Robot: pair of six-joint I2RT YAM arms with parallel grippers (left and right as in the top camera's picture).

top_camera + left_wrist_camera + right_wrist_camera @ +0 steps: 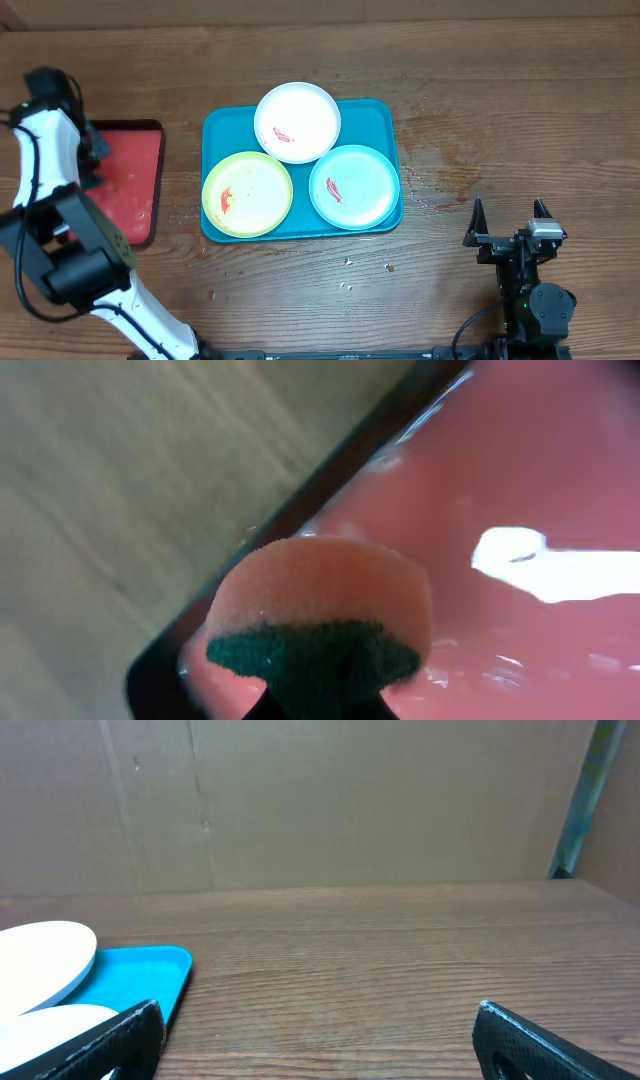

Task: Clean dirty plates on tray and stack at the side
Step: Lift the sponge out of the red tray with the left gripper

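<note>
Three plates lie on the teal tray: a white plate at the back, a yellow-green plate front left, a light blue plate front right, each with red smears. My left gripper is over the red tray at the left, shut on an orange sponge with a green scrub side. My right gripper is open and empty at the front right, facing the cardboard wall. The white plate's edge shows in the right wrist view.
The red tray has a dark rim and a wet glossy floor. Small drops and crumbs mark the wood right of the teal tray. A cardboard wall stands behind the table.
</note>
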